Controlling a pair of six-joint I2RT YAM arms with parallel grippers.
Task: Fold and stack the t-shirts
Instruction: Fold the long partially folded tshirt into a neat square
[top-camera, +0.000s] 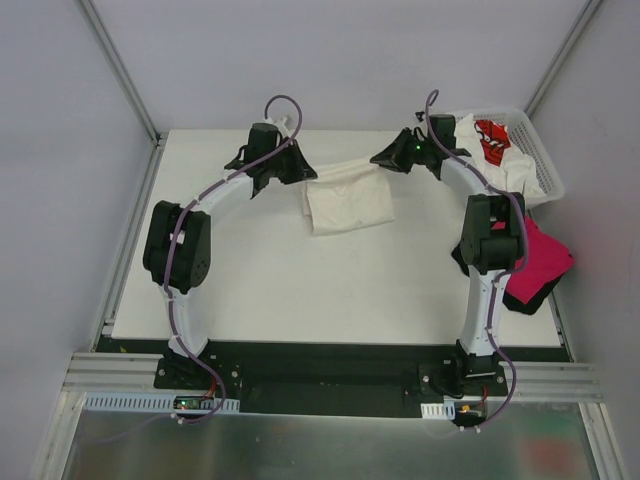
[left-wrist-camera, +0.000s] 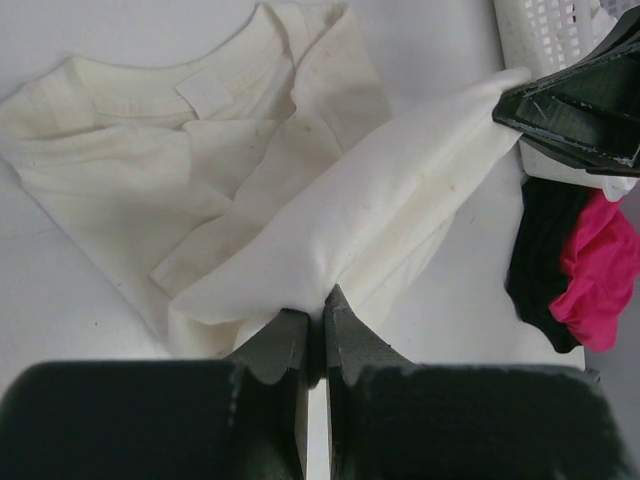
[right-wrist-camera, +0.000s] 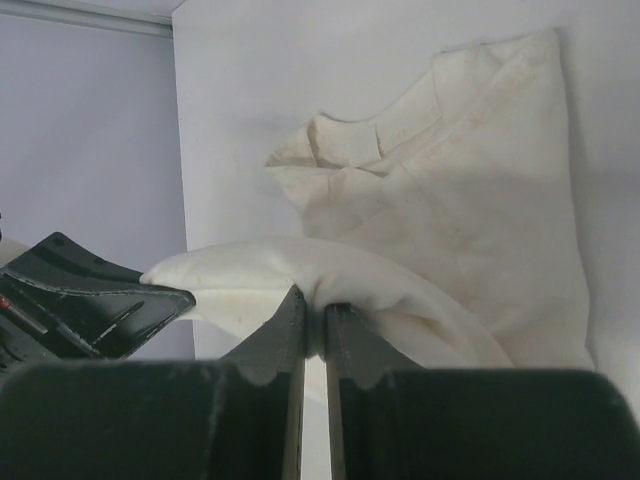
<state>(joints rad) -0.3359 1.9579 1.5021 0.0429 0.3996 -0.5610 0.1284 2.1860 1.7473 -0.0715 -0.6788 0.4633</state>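
Cream-white cloth spans the gap between your two arms: one cream t-shirt (top-camera: 350, 205) sits toward the far side of the white bench (top-camera: 300, 290), about midway between left and right. Most of it lies loosely folded on the bench, and the left wrist view shows the collar and its neck label (left-wrist-camera: 215, 92) facing up. One edge is raised off the surface and pulled into a thick rolled band that runs from one end effector to the other.

Your left end effector (left-wrist-camera: 312, 330) is pinched narrow on one end of that band. Its fingers meet with only a sliver between them, and cloth bulges out just above the tips. Your right end effector (right-wrist-camera: 314, 318) is likewise closed tight on the other end, with the fabric bunched over its tips. Both are holding the same shirt, facing each other across it, near one another but not touching.

Off to your right, a white plastic lattice basket (top-camera: 538, 145) stands at the far right corner of the bench, with a white t-shirt with red print (top-camera: 492, 140) heaped in it. Nearer you, at the right edge of the bench, a magenta-pink t-shirt (top-camera: 545, 255) lies crumpled on top of a black t-shirt (top-camera: 522, 300). Both are partly hidden behind the right arm's elbow.
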